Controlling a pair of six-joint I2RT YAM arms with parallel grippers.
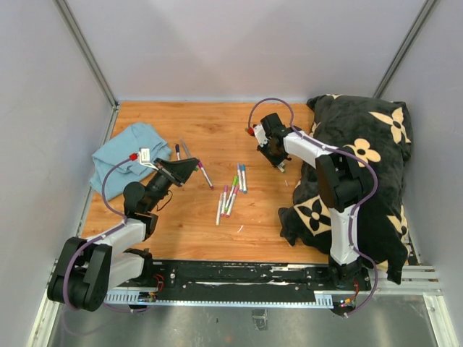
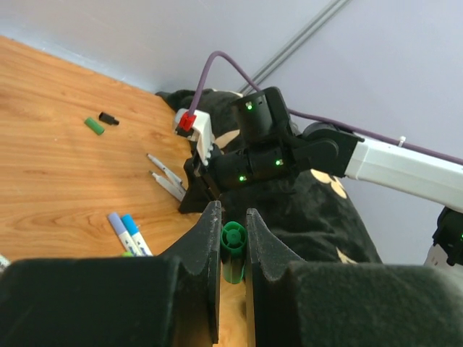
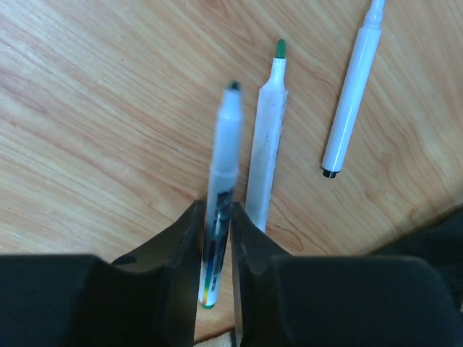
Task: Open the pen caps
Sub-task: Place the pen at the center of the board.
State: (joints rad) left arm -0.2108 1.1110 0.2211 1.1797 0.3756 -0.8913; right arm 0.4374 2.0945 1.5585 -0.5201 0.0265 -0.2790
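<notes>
- Orange-brown wooden bench (image 1: 217, 134): a black blanket with beige flower print (image 1: 394, 181) is heaped along its right side, and a crumpled light-blue cloth (image 1: 119, 155) lies at the left.
- Right arm (image 1: 311, 150): it reaches forward over the blanket's edge with its wrist bent down to the boards. The right jaws are opening around a slim white uncapped pen barrel (image 3: 223, 181), near its tail, so most of the barrel sticks out ahead.
- Left arm (image 1: 126, 233): it is folded low, forearm angled toward the middle of the bench. The left jaws face the right wrist and pinch a stubby green plastic cap (image 2: 233, 242) at their very tips.
- Pens: a second bare white pen with a green tip (image 3: 266, 152) lies just beside the barrel in the right jaws, a third white pen (image 3: 351, 101) lies further off, and a cluster of capped markers (image 1: 228, 196) waits mid-bench.
- Loose caps: a green one (image 2: 92, 125) and a black one (image 2: 108, 118) lie side by side on open wood.
- Risks, as a judgement:
  - The barrel is being let go near one end, so it could swing or drop onto its neighbour and set both rolling.
  - Its exposed tip could mark the wood.
  - The cap is gripped so shallowly that it could pop free and vanish into the blanket's folds.
  - The two wrists point at each other, so a careless advance could knock them together.
</notes>
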